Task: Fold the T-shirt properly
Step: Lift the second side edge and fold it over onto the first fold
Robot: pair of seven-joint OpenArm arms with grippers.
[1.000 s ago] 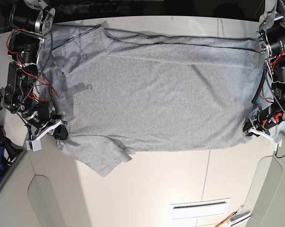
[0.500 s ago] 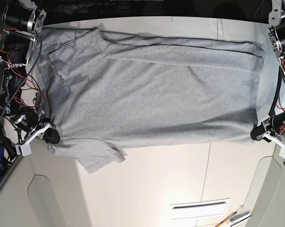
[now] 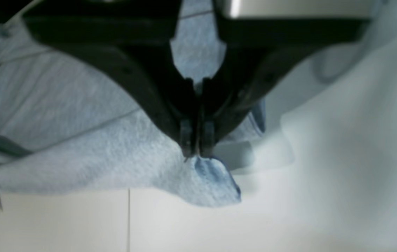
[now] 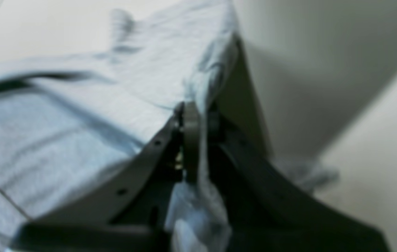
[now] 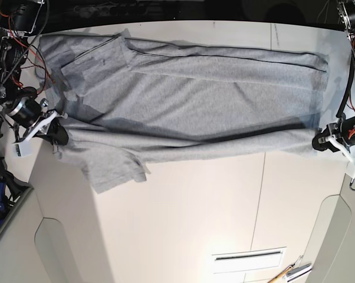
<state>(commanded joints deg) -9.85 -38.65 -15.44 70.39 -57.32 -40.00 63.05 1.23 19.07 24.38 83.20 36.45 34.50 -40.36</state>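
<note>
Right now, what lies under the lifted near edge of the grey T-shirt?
Under the light heather-grey cotton T-shirt, a dark shadow and more grey fabric show along its raised edge, which both sets of jaws hold pinched. The pale tabletop shows only nearer the camera; anything beneath the spread cloth is covered.

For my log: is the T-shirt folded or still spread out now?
Mostly spread. The T-shirt lies stretched across the table, its near edge lifted by the left pincer and right pincer, both shut on it.
</note>
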